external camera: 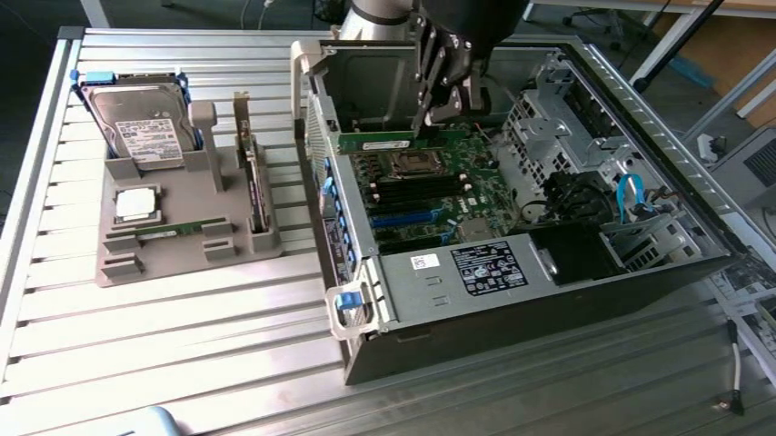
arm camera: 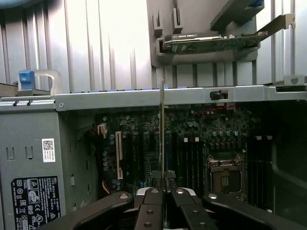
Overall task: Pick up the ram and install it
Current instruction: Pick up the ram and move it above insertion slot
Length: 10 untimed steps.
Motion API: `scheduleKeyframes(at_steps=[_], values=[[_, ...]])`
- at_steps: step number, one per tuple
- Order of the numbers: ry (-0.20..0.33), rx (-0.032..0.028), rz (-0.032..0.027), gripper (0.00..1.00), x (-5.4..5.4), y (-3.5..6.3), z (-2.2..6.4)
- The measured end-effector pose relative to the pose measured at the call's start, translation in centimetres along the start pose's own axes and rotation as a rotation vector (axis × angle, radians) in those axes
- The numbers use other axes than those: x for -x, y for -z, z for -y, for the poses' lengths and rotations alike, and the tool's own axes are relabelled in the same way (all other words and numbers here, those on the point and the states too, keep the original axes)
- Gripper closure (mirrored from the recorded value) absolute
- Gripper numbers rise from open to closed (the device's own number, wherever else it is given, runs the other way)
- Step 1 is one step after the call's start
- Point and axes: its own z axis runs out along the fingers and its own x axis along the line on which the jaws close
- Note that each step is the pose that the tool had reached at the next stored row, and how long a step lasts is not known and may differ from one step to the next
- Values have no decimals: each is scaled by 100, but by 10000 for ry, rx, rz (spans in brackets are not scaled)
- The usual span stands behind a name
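Inside the open computer case [external camera: 485, 272], my gripper [external camera: 427, 123] is shut on the ram [external camera: 385, 143], a thin green stick with a white label. I hold it level high above the motherboard [external camera: 467, 195], near the processor socket [external camera: 406, 163]. In the wrist view the ram [arm camera: 162, 134] appears edge-on as a thin line rising from between my closed fingers [arm camera: 152, 201]. It hangs over the dark memory slots [arm camera: 187, 158] beside the socket [arm camera: 225, 175]. Its lower edge is not touching a slot.
On the exterior view's left, a grey parts holder [external camera: 182, 245] carries a hard drive [external camera: 140, 127], a silver processor chip [external camera: 136, 204], a small green board [external camera: 176, 229] and an upright expansion card [external camera: 253, 182]. The case's walls and drive cage [external camera: 546, 127] close in around the gripper.
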Motion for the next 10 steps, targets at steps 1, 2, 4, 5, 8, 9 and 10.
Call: scheduleKeyframes(at_steps=[1,2,4,5,8,9,10], values=[[0,0,0,88,-1,0,21],[-1,0,0,88,-2,0,41],[-1,0,0,88,-4,0,76],[0,0,1,88,-5,0,94],[0,0,0,88,-7,1,144],[0,0,0,88,-7,1,162],[-1,0,1,88,-8,1,181]])
